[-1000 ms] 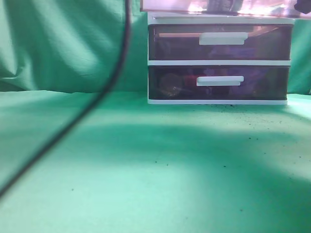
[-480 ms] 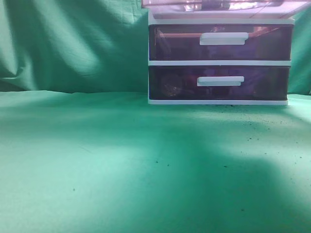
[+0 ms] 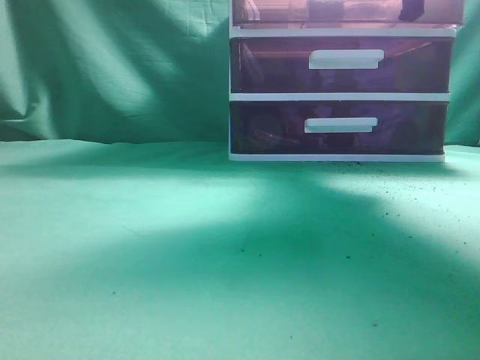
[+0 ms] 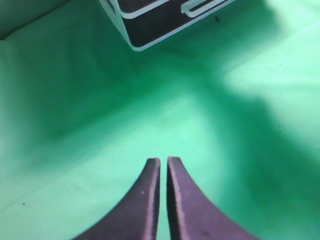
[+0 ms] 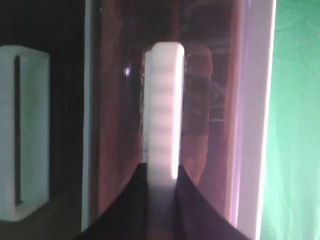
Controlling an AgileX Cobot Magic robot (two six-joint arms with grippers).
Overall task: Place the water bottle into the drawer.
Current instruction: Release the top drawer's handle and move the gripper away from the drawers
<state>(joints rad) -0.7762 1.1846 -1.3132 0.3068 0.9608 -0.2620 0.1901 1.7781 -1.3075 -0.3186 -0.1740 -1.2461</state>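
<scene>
- My right jaws (image 5: 162, 175) pinch the white bar handle (image 5: 164, 110) of the top drawer (image 3: 346, 11).
- My left jaws (image 4: 163, 165) hang slightly apart over the green table (image 4: 240, 125).

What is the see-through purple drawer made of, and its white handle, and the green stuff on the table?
The drawer looks like tinted glossy plastic: you can see dimly through it and it shines. Its handle, pinched by the right gripper, seems smooth white plastic with ribs. The green cover looks like matte cloth, since it hangs in folds behind.
</scene>
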